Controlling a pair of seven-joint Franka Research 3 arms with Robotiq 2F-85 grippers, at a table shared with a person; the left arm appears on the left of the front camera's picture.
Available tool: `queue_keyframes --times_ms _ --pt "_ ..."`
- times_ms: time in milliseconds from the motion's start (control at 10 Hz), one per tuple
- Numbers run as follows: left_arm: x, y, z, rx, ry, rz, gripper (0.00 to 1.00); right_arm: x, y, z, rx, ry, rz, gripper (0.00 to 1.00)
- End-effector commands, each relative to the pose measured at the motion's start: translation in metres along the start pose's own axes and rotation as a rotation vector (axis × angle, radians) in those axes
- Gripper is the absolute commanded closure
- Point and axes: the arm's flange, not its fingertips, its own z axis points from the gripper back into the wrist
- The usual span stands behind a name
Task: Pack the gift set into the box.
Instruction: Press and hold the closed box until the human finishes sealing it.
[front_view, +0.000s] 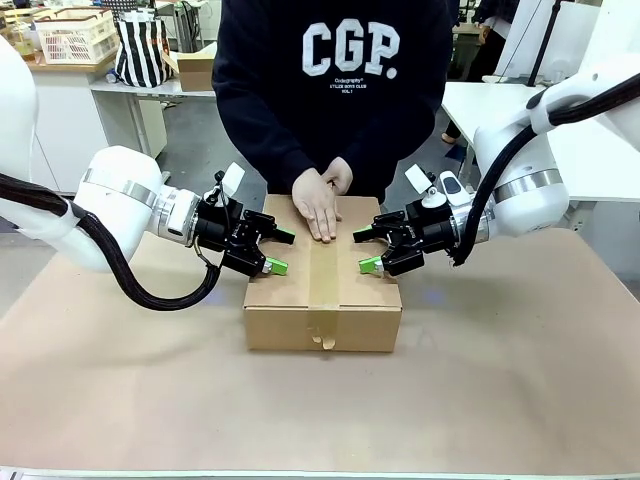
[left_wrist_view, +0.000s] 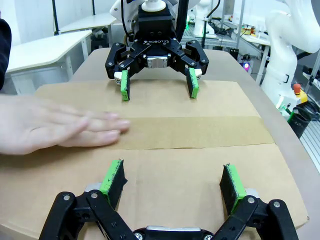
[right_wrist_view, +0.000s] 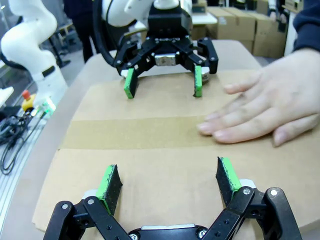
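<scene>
Front view: the box (front_view: 323, 270) is seen at the centre of the frame on the brown table (front_view: 520, 390), its top flaps closed and a strip of tape (front_view: 322, 285) run along the seam and over the near edge. The gift set cannot be seen; it is judged to be inside already, though that cannot be confirmed. A person's hand (front_view: 318, 205) is laid flat on the upper part of the lid, over the tape.

The left gripper (front_view: 280, 252) is held at the left edge of the lid and the right gripper (front_view: 365, 251) at the right edge, each with its fingers spread apart and nothing between them. In the left wrist view the green pads (left_wrist_view: 114, 176) are seen low over the cardboard, with the hand at the left of the frame just beyond them; whether the pads touch the lid cannot be told.

The main risk is judged to be contact with the hand: if either gripper were driven toward the centre of the lid, the person's fingers could be struck or pinched. Hard downward pressure could dent the flaps or crush what lies beneath. A sideways push from one arm alone could slide the box and skew the tape before it is pressed down.
</scene>
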Motion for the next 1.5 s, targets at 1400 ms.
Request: queue_keyframes --times_ms 1400 --pt "-0.0034 -0.0021 -0.0003 0.007 -0.004 0.002 0.0 -0.0018 0.0004 -0.001 -0.001 0.007 -0.004 0.0"
